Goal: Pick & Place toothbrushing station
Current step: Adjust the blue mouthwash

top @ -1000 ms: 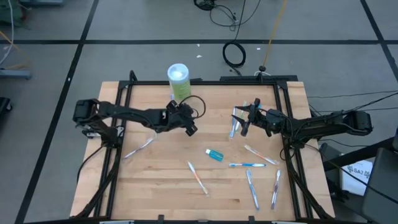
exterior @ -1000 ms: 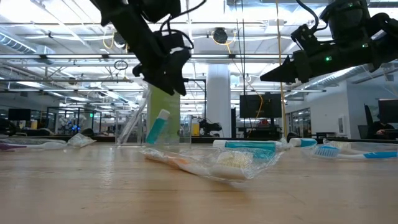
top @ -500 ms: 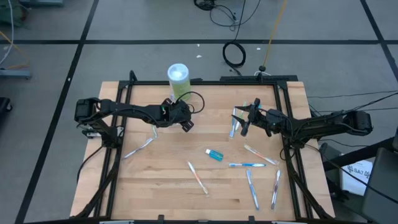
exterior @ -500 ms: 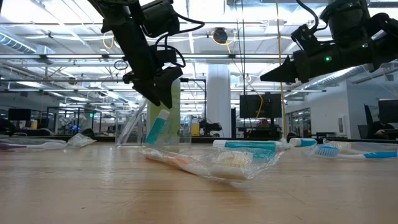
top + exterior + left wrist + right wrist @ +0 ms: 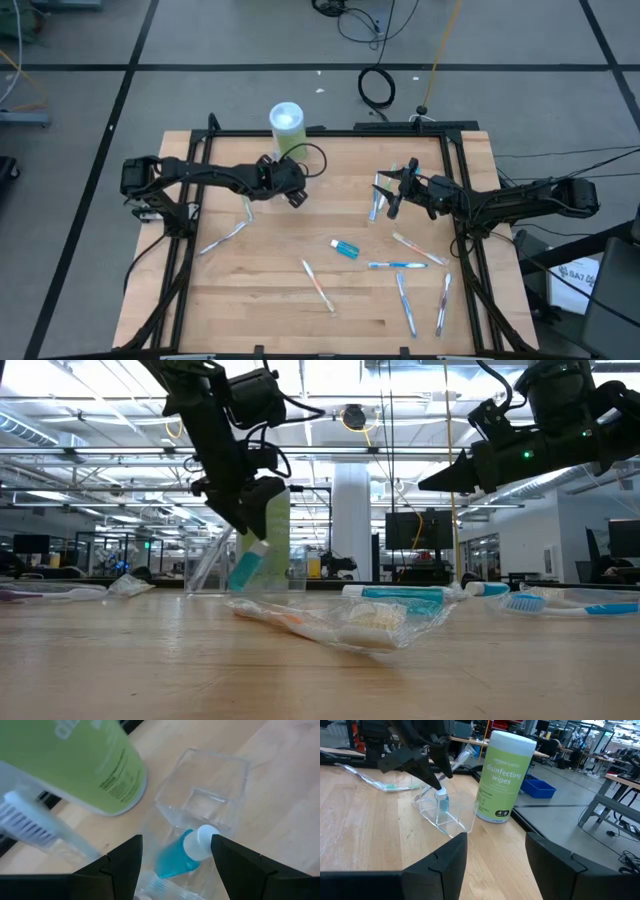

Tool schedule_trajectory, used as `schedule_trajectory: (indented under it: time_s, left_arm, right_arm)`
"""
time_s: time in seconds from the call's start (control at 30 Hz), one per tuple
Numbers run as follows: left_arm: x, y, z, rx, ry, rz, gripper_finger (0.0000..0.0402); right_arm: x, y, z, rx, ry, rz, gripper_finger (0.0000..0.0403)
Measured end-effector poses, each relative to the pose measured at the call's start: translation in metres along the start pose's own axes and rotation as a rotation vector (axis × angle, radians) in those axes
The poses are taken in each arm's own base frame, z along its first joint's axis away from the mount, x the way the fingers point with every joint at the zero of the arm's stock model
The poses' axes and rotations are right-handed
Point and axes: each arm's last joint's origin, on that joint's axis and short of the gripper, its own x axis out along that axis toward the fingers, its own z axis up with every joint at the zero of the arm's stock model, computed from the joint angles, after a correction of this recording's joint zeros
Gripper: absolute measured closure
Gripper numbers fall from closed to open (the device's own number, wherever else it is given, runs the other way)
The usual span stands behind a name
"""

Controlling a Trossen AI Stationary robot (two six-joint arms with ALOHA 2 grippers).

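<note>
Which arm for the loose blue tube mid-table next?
Right. The right gripper hovers open and empty, nearer the blue tube. The left gripper is occupied at the clear cup, poised over another tube.

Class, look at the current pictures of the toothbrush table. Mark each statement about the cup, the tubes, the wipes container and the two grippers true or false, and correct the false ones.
1. The left gripper is open. True.
2. A blue tube sits in the clear cup. True.
3. The green wipes container lies on its side. False: it stands upright.
4. The right gripper holds a toothbrush. False: it is open, empty.
5. Another blue tube lies mid-table. True.
</note>
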Motion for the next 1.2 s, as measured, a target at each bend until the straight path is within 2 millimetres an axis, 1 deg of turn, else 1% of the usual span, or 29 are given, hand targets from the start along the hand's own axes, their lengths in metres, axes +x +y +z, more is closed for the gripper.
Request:
schedule_trajectory:
  time_s: [0.37,1.03,1.2]
  left_arm:
    - [0.003,0.006,0.002,-0.005,0.007,0.023,0.016]
    - [0.003,0.013,-0.006,0.049,0.065,0.125,0.016]
    - [0.003,0.013,-0.006,0.049,0.064,0.128,0.0161]
  right_arm:
    - [0.0,0.0,0.0,0.0,0.0,0.0,0.0206]
    - [0.0,0.0,0.0,0.0,0.0,0.0,0.0206]
    - [0.0,0.0,0.0,0.0,0.0,0.0,0.0206]
